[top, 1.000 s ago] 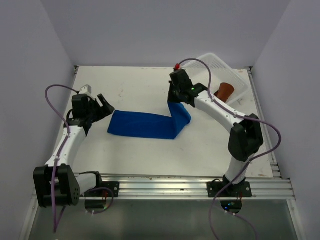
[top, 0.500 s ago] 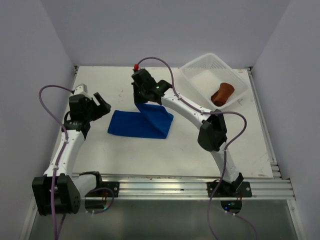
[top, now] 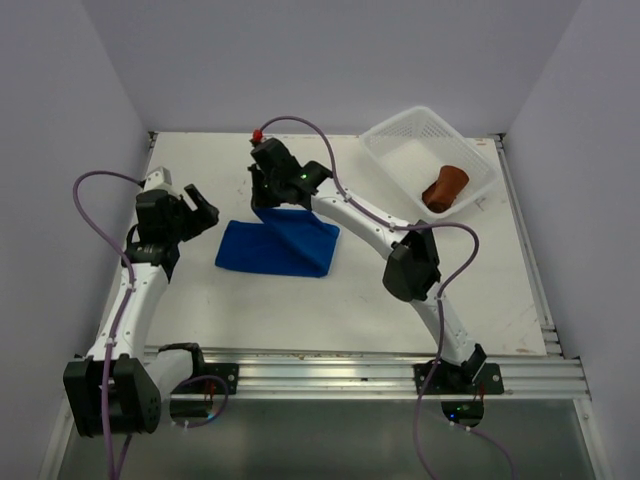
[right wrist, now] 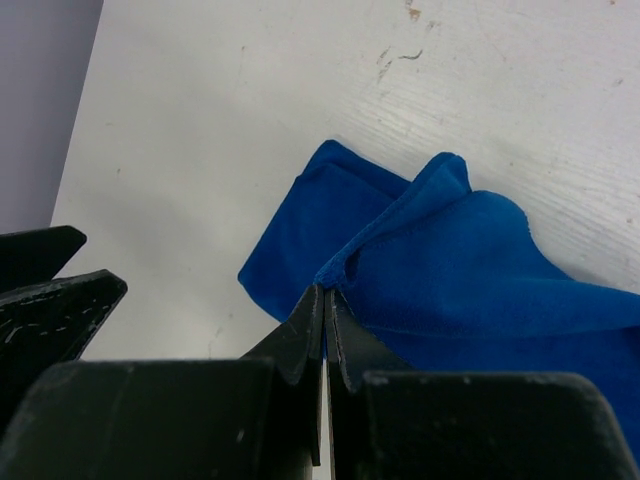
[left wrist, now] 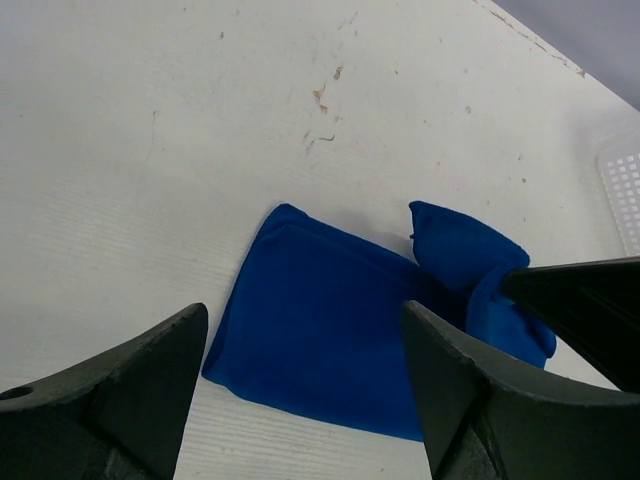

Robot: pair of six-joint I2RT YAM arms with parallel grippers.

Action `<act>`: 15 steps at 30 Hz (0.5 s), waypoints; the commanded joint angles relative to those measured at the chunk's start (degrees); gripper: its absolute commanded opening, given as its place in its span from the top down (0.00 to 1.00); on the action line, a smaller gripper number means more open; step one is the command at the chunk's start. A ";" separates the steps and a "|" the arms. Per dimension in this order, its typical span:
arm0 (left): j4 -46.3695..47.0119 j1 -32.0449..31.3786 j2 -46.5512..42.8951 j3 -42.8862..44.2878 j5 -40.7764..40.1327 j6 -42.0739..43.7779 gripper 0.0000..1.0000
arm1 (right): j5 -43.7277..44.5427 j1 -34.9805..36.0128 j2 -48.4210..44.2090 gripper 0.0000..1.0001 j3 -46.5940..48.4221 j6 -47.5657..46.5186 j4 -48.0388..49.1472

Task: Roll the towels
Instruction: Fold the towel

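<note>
Right pincer (right wrist: pixel 325 293) clamps shut on the lifted edge of the blue towel (top: pixel 275 250), holding that layer up over the half lying flat on the worktop (top: pixel 300 310), left of centre. Left pincer (top: pixel 203 212) hangs wide open and empty near the cloth's left end, not touching it. Of the 2 towels, the rust-brown towel (top: pixel 445 186) sits bunched in the white basket (top: pixel 396 121) at the far right corner, well apart. The step in hand looks like the 2nd turn of the blue one. Doing it well likely means keeping the pinched edge low, travelling straight along the cloth so the side edges stack, and letting go only once the upper layer lies snug; the open pincer could pin the free end against sliding. The right arm (top: pixel 360 215) reaches far across the worktop, elbow bent over the middle, wrist tipped down over the fold. The left arm (top: pixel 135 290) rises along the left side, forearm angled inward, fingers aimed at the towel.
</note>
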 commanded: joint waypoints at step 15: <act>1.03 -0.27 -2.02 -0.13 -0.73 -0.43 0.18 | -6.80 4.29 6.09 1.00 5.88 1.90 9.81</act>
